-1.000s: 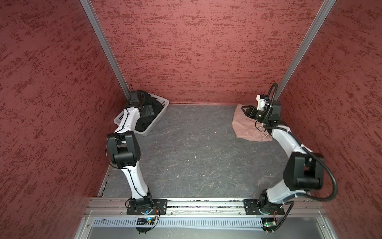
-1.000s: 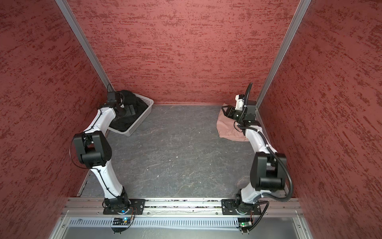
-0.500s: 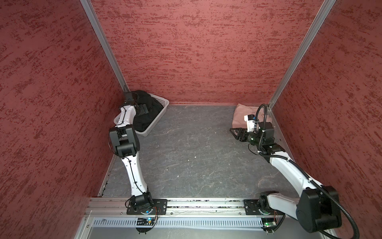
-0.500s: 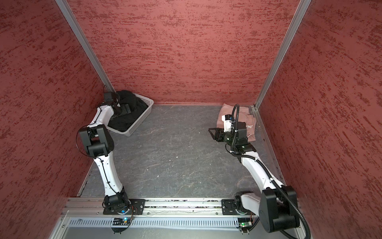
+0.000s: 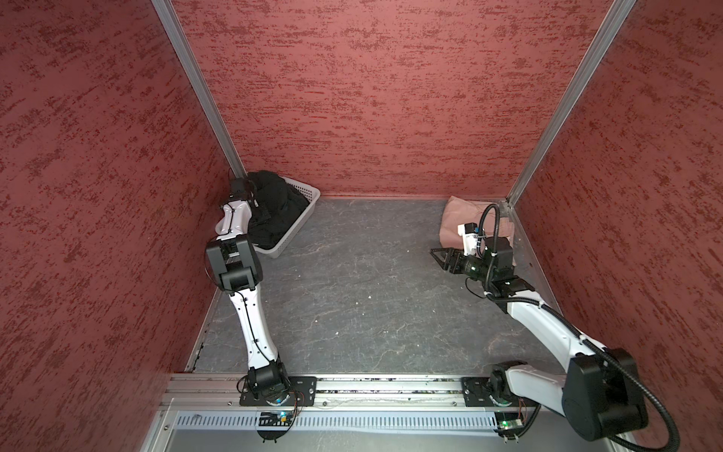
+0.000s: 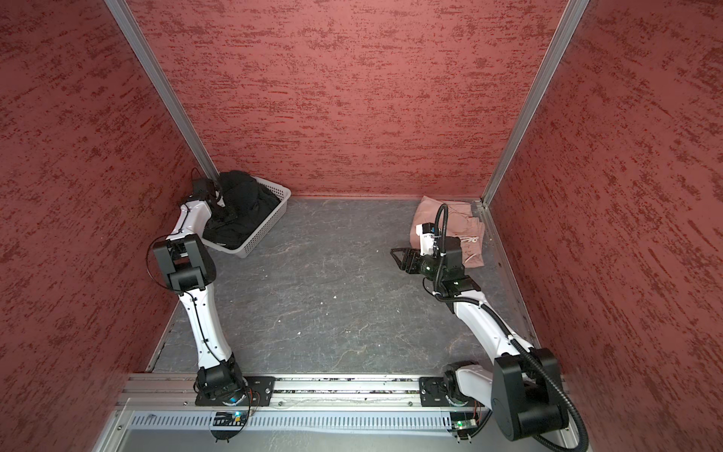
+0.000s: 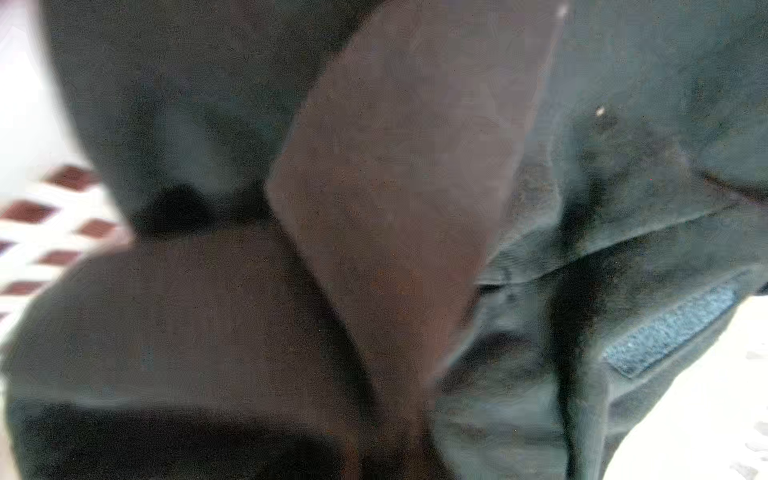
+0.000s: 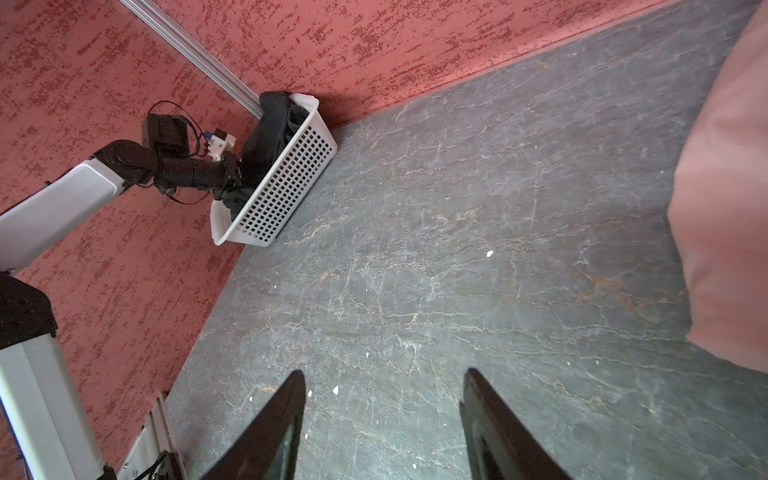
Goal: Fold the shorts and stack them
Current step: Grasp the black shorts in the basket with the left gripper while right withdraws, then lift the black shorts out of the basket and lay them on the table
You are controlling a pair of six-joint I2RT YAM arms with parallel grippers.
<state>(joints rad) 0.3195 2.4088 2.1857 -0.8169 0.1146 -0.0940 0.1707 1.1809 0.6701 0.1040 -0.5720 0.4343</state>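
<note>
The black shorts [image 5: 279, 207] [image 6: 238, 211] lie bunched in the white basket [image 5: 301, 219] at the far left corner. Part of the cloth rises against the corner post. My left gripper [image 5: 261, 212] is down in that cloth and shut on it. The left wrist view is a blur of dark fingers and black shorts [image 7: 623, 187]. The pink shorts [image 5: 469, 213] [image 6: 430, 211] lie folded at the far right corner. My right gripper [image 5: 437, 256] [image 8: 384, 372] hangs open and empty over bare floor just in front of them, pointing left.
The basket [image 6: 266, 223] [image 8: 286, 187] sits tight against the left and back walls. Red textured walls close in three sides. The grey floor [image 5: 352, 281] stretches between basket and pink shorts [image 8: 731, 208]. A metal rail [image 5: 371, 387] carrying both arm bases runs along the front.
My right arm has drawn back from the pink shorts toward the front, its gripper staying open. My left gripper has shut inside the basket, and the black cloth now stands higher.
</note>
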